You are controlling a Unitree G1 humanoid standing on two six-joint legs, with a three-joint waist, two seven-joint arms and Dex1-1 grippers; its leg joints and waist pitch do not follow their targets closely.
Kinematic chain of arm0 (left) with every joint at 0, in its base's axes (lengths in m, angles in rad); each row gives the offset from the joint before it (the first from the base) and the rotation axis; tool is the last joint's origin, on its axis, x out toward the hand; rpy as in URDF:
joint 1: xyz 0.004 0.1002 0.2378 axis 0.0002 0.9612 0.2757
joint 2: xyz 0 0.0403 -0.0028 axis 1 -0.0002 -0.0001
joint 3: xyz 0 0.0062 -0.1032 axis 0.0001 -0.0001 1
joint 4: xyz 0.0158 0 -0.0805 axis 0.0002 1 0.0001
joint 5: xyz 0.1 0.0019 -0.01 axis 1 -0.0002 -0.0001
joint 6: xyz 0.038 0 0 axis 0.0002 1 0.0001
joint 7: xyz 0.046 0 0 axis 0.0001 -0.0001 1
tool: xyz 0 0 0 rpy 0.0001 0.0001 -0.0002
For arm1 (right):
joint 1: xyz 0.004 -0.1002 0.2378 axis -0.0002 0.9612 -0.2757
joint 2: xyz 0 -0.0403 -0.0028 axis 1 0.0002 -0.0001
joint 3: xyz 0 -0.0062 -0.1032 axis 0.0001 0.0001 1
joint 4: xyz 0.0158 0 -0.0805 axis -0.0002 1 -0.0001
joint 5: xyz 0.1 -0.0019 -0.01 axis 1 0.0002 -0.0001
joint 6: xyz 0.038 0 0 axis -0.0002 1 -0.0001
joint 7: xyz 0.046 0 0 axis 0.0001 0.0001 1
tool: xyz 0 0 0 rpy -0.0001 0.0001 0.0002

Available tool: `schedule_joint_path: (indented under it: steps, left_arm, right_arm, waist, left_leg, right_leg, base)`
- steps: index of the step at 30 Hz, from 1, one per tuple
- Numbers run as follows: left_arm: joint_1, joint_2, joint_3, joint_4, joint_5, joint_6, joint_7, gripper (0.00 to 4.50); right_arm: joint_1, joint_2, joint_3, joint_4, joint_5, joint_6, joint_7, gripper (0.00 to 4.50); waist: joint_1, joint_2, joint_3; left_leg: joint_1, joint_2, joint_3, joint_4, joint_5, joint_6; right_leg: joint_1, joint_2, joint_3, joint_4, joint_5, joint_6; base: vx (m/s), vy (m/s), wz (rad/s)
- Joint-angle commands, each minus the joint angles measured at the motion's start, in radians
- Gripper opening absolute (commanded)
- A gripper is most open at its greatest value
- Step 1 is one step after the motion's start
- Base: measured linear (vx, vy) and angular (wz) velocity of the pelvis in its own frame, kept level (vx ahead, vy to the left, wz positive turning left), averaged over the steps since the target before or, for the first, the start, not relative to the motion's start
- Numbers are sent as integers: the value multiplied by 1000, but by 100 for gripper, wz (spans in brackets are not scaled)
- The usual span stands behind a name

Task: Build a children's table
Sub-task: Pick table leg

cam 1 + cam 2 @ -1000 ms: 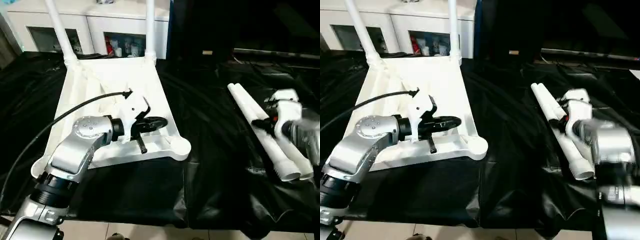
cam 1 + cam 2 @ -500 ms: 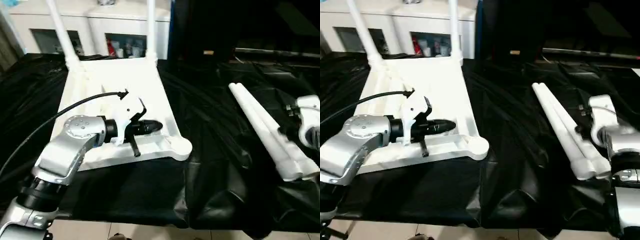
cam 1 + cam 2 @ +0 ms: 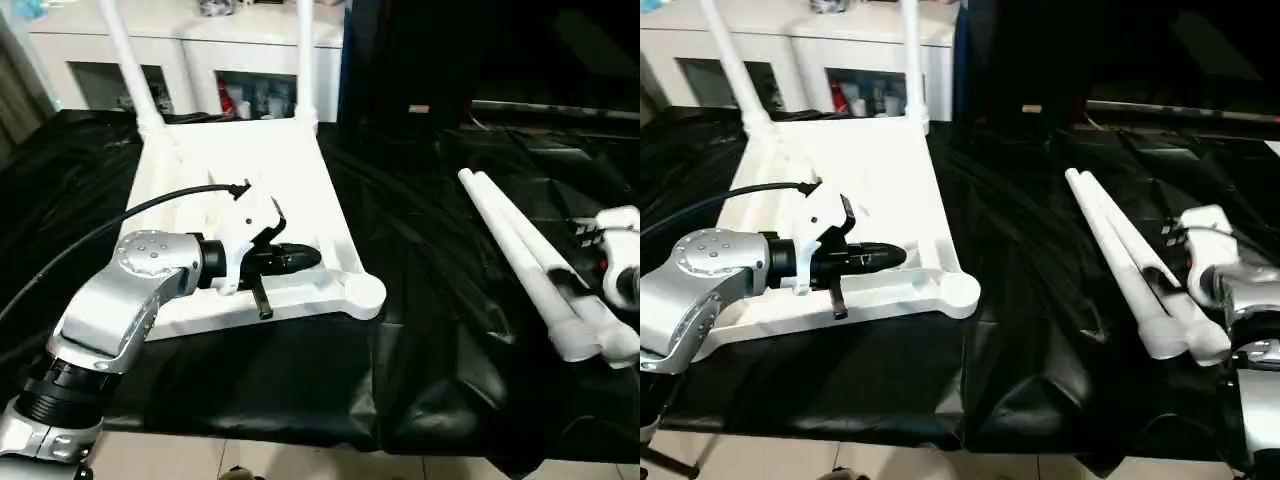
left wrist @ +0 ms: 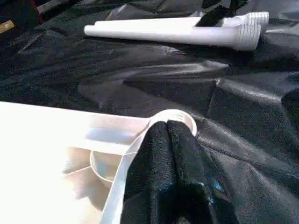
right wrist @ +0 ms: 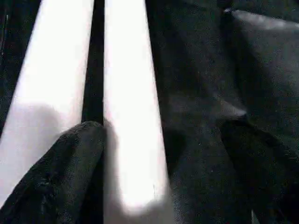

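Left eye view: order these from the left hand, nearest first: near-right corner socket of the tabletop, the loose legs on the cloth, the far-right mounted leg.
From the left hand:
1. Corner socket, just to its right at the tabletop's near edge.
2. Far-right mounted leg, upright at the far edge.
3. Loose legs, lying on the black cloth on the robot's right.

head stereo: high, forward-down | wrists: close, along fingers | shared: legs
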Motion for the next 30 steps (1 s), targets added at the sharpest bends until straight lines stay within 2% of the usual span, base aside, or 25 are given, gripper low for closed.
schedule_joint_path:
  steps: [1,6,9,14,16,18,22,23,25,27,28,29,30]
  left_arm:
    - [-27,0,15,4,4,-10,7,0]
    - [-31,-1,19,9,4,-16,9,0]
    - [-38,-6,14,19,9,-28,15,0]
    - [-39,-11,12,24,9,-31,18,0]
    - [-37,-13,10,25,11,-34,18,0]
    - [-38,-13,8,29,13,-40,19,0]
    - [-42,-13,6,32,9,-44,16,0]
    - [-44,-13,4,34,11,-45,15,0]
    - [-46,-15,3,37,11,-47,13,0]
    - [-47,-17,2,38,11,-48,13,0]
    - [-48,-17,2,38,10,-48,12,0]
    - [-49,-17,-1,40,11,-50,9,0]
    - [-49,-16,-1,40,12,-50,9,0]
  right_arm:
    - [-31,2,-12,7,10,6,10,447]
    - [-55,14,-9,9,15,8,57,447]
    - [-69,32,2,-1,8,13,84,447]
    - [-80,46,8,-8,13,28,111,447]
    - [-89,58,-12,-14,41,55,135,447]
    - [-110,67,-64,-21,100,106,176,447]
    - [-135,50,-123,-14,147,135,175,447]
    - [-137,43,-129,-12,149,133,163,447]
    - [-125,31,-121,-10,131,100,126,447]
    - [-107,21,-110,-6,107,54,65,447]
    - [-98,18,-105,-3,95,31,34,447]
    - [-78,10,-94,5,71,-14,-39,447]
    - [-72,8,-89,8,61,-26,-61,447]
  waist:
    - [-1,-8,-68]
    - [-4,-8,-68]
    - [-5,-9,-70]
    - [-2,-10,-73]
    - [1,-8,-72]
    - [1,-6,-73]
    - [4,-4,-72]
    - [4,0,-72]
    - [8,-1,-71]
    - [9,-2,-71]
    - [9,2,-70]
    - [8,1,-71]
    - [7,0,-70]
  left_leg:
    - [16,-3,8,-57,-377,-3]
    - [13,-3,8,-55,-365,3]
    - [10,-2,9,-55,-340,11]
    - [12,1,12,-53,-312,16]
    - [12,1,12,-53,-308,19]
    - [13,2,12,-54,-313,19]
    - [14,3,11,-55,-318,12]
    - [15,3,11,-55,-326,9]
    - [18,1,12,-55,-330,0]
    - [15,1,11,-56,-327,-3]
    - [15,0,10,-56,-330,-8]
    - [16,-1,10,-55,-334,-12]
    - [15,-2,10,-56,-332,-15]
  right_leg:
    - [36,-19,9,-91,-366,-212]
    - [36,-19,9,-90,-363,-214]
    - [38,-19,9,-86,-329,-226]
    - [38,-18,11,-81,-281,-246]
    - [39,-18,12,-79,-277,-249]
    - [40,-18,12,-80,-277,-247]
    - [39,-19,12,-79,-273,-253]
    - [37,-19,11,-80,-280,-253]
    - [35,-20,12,-83,-292,-249]
    - [36,-21,12,-83,-296,-244]
    - [35,-22,12,-84,-303,-239]
    - [35,-22,12,-86,-308,-233]
    - [35,-23,12,-86,-310,-231]
  base:
    - [0,0,0]
    - [0,0,0]
    - [0,0,0]
    - [0,0,0]
    - [0,0,0]
    - [0,0,0]
    - [0,0,0]
    - [0,0,0]
    - [0,0,0]
    - [0,0,0]
    - [0,0,0]
    - [0,0,0]
    - [0,0,0]
